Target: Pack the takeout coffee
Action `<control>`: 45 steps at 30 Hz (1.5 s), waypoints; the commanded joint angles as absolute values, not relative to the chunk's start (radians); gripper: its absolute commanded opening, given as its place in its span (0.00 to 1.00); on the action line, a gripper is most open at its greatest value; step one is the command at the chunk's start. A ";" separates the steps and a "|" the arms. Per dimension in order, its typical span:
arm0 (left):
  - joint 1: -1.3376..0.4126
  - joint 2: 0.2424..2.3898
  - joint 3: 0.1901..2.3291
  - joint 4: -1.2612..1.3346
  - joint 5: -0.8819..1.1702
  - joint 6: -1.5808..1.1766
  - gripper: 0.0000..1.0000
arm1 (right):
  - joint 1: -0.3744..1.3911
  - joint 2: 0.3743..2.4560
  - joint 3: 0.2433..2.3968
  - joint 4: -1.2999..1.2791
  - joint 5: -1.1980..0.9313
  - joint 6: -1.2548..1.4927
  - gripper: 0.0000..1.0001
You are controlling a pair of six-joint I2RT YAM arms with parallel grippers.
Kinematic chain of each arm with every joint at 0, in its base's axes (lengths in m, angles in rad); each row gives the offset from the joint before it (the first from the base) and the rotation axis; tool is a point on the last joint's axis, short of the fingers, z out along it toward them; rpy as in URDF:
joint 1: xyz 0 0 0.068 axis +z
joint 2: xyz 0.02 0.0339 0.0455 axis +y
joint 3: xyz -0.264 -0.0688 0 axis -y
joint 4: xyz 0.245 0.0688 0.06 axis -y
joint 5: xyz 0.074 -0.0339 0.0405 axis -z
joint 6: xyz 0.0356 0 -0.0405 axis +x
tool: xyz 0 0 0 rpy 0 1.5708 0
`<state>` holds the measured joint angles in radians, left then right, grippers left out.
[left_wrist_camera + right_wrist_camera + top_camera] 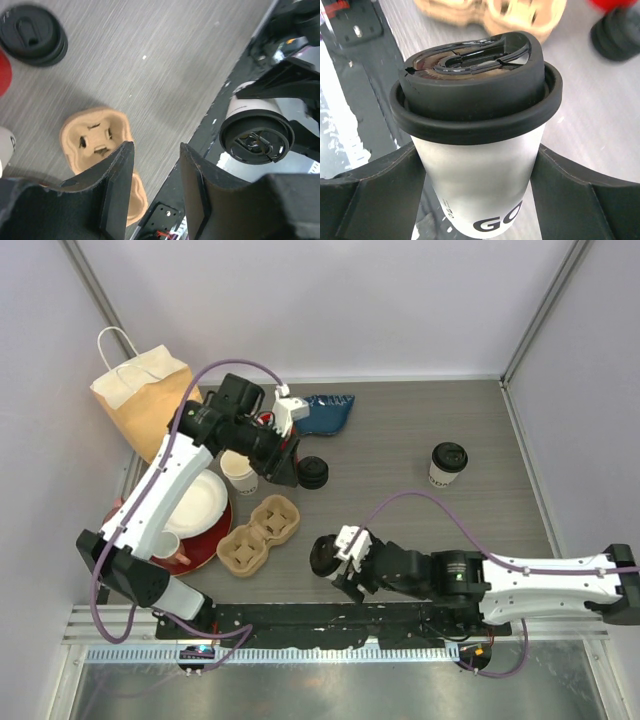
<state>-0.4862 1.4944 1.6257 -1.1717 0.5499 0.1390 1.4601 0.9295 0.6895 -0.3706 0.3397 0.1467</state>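
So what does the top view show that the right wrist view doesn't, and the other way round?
Only top: the bag, a second cup, the mug and the left arm.
Only right wrist: the GO print on the cup, and its sip lid close up.
Both: that cup, the right tool clamped on it, the carrier and the loose lids.

The cup (480,190) is white with a black lid (475,107), the carrier (260,533) tan, the table (400,440) streaked grey.
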 commanded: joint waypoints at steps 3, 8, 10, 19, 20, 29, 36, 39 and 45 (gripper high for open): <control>-0.489 1.395 1.770 -1.259 0.801 0.138 0.53 | 1.394 0.675 0.621 -0.023 0.331 -0.284 0.76; -0.586 1.358 1.712 -1.181 0.738 0.095 0.59 | 1.370 0.663 0.640 -0.005 0.334 -0.374 0.76; -0.620 1.370 1.721 -1.174 0.726 0.091 0.60 | 1.367 0.702 0.666 -0.005 0.339 -0.374 0.76; -0.758 1.384 1.740 -1.158 0.533 0.189 0.61 | 1.339 0.739 0.695 -0.006 0.299 -0.331 0.76; -0.761 1.387 1.735 -1.154 0.520 0.199 0.60 | 1.338 0.739 0.695 -0.005 0.295 -0.330 0.75; -0.772 1.396 1.753 -1.104 0.518 0.288 0.53 | 1.315 0.767 0.719 -0.023 0.241 -0.299 0.75; -0.784 1.396 1.758 -1.195 0.663 0.396 0.48 | 1.258 0.792 0.732 -0.029 0.173 -0.229 0.75; -0.784 1.393 1.770 -1.204 0.655 0.396 0.45 | 1.236 0.788 0.732 -0.020 0.150 -0.225 0.75; -0.784 1.404 1.758 -1.190 0.646 0.387 0.39 | 1.226 0.792 0.736 -0.011 0.118 -0.224 0.74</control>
